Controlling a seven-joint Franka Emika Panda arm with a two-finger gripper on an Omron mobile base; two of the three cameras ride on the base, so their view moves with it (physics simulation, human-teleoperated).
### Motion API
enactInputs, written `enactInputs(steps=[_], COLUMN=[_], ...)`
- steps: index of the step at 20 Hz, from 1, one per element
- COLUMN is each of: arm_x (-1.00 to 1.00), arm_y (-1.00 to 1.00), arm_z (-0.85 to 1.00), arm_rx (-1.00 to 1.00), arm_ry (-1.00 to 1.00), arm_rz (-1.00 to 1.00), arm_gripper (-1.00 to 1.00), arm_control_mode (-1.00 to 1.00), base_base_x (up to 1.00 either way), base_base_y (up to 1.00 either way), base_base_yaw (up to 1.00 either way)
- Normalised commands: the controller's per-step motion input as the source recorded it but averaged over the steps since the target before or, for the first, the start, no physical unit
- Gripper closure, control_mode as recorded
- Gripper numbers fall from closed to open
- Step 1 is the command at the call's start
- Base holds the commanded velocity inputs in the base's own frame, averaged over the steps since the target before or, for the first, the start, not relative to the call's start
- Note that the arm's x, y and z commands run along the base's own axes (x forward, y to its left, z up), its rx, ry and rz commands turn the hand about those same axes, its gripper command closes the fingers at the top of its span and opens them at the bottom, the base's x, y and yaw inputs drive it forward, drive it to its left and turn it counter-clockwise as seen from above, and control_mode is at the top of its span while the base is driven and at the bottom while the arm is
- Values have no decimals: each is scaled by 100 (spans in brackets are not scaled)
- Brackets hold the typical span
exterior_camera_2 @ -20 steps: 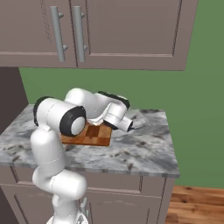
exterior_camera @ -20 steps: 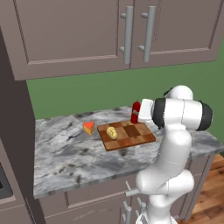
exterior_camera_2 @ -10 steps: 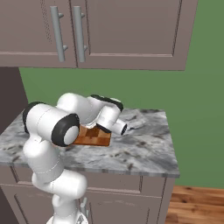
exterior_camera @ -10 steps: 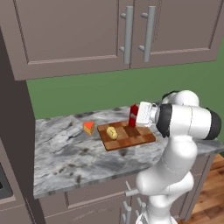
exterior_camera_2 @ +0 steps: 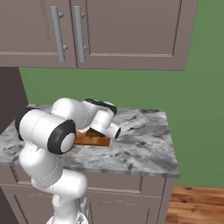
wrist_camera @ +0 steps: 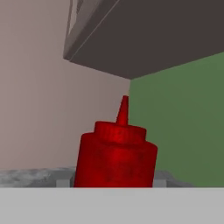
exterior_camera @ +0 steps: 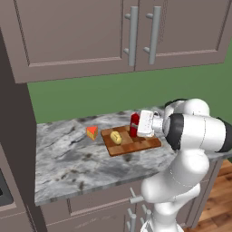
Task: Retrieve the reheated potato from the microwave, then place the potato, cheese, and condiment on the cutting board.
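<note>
My gripper (exterior_camera: 139, 125) is shut on the red condiment (exterior_camera: 134, 125), holding it upright, low over the back right part of the checkered cutting board (exterior_camera: 140, 144). In the hand view the condiment (wrist_camera: 116, 157) sits close in front, its pointed cap up; the fingertips are hidden. The pale-yellow potato (exterior_camera: 116, 137) lies on the board's left half. On the counter just left of the board rests the orange cheese (exterior_camera: 92, 132). In the right base view my arm covers most of the cutting board (exterior_camera_2: 89, 139). What looks like a corner of the microwave (exterior_camera: 2, 192) shows at the lower left edge.
The grey marble counter (exterior_camera: 68, 158) runs left from the board to a tall dark cabinet column (exterior_camera: 13, 136). Wall cabinets with bar handles (exterior_camera: 131, 31) hang above. The counter's right end (exterior_camera_2: 170, 148) drops off to wooden floor.
My hand has carried the condiment left and down, from beyond the board's back right corner to low over the board. The potato and the cheese have stayed put.
</note>
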Motion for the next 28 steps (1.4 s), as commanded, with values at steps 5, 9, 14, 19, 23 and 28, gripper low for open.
enactInputs(steps=[5,9,14,19,23,28], arm_x=[-9,-1,-3,-2,0,5], arm_y=[17,12,0,-3,-2,0], arm_z=[-9,-15,-20,-13,-2,0], arm_rx=[1,0,1,0,1,3], arm_ry=[3,0,0,-3,-6,-7], arm_rz=[4,4,5,5,4,3], arm_gripper=[100,100,100,100,100,100], arm_control_mode=[-100,-100,-100,-100,-100,-100], base_base_x=[0,0,0,0,0,0], base_base_y=[0,0,0,0,0,0], base_base_yaw=[0,0,0,0,0,0])
